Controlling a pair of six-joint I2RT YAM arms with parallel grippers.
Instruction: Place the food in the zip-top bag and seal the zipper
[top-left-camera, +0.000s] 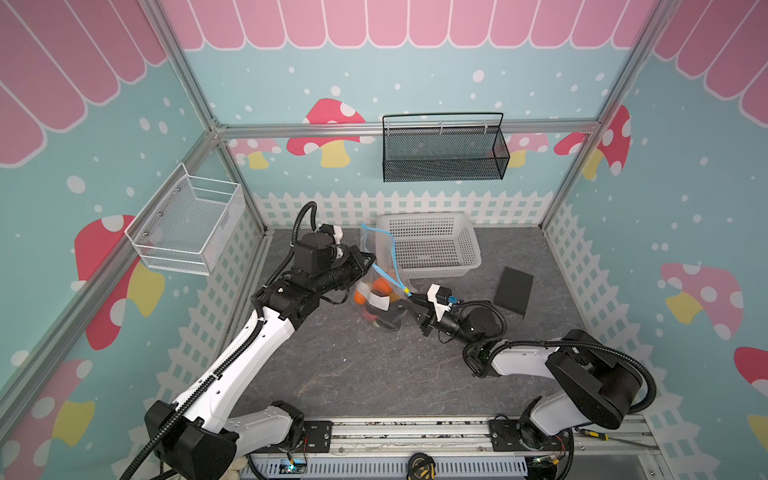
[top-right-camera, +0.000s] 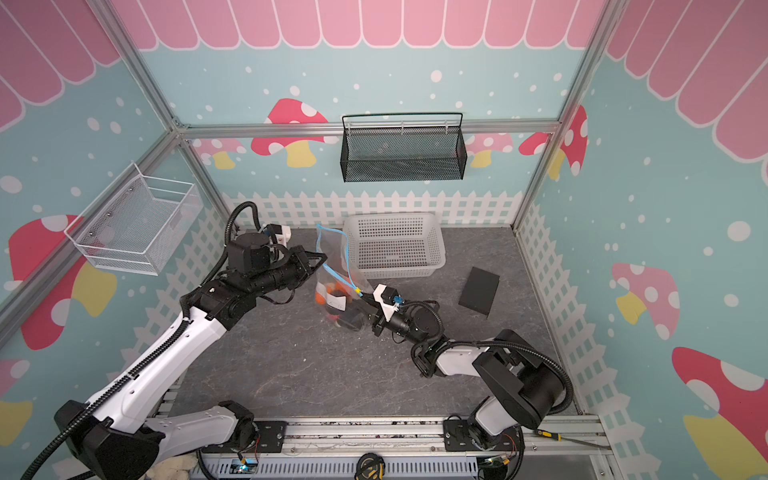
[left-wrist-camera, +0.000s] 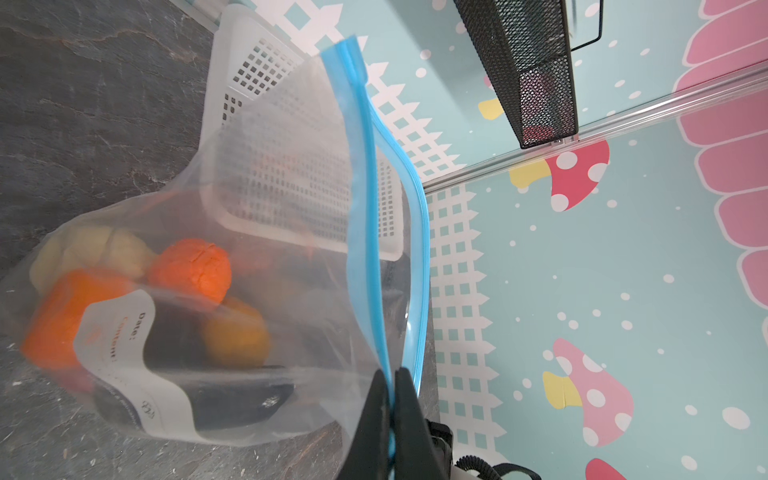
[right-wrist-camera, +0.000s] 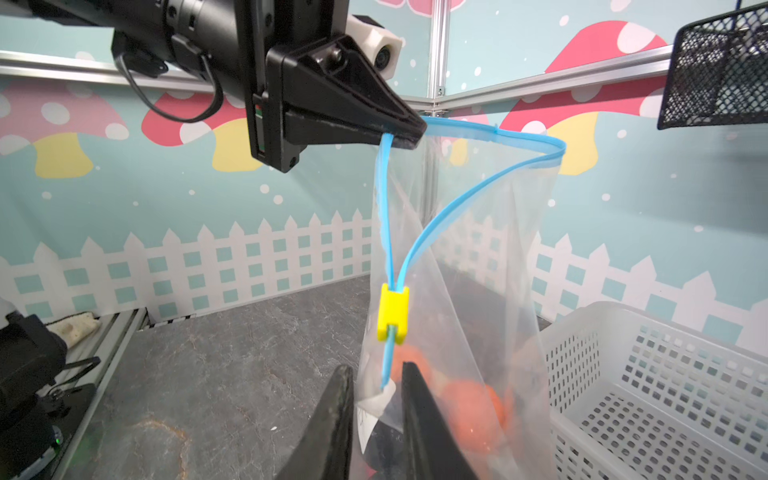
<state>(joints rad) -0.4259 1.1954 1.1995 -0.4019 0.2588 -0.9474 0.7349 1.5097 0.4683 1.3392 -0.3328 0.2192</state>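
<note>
Mushroom-print walls box in a grey counter (top-left-camera: 332, 374), and the white basket (top-left-camera: 436, 272) at its back is the landmark for the rest. At the basket's front-left corner the bag (top-left-camera: 380, 249) stands upright, bottom on the counter and mouth uppermost. The left gripper (left-wrist-camera: 390, 376), reaching in from the basket's left, is clamped tight on one side of the zipper (right-wrist-camera: 386, 208) and holds the mouth up by it. The right gripper (right-wrist-camera: 377, 370) is raised in front of the basket. Its jaws are narrow, with a gap showing either side of the zipper's loose tail, so it does not look pinched yet. The food (left-wrist-camera: 191, 270) lies heaped in the bottom of the bag, with orange, yellow, cream and black pieces showing behind the white label. No piece shows loose in the basket or on the counter around it, so the filling looks finished. Sealing is what remains. The zipper's two blue strips part just above the yellow tab (right-wrist-camera: 393, 313) and bow apart across the whole mouth. The tab sits at the lower end, just above the right gripper. By my reading it has the zipper's full run to travel toward the left gripper before the bag is shut.
</note>
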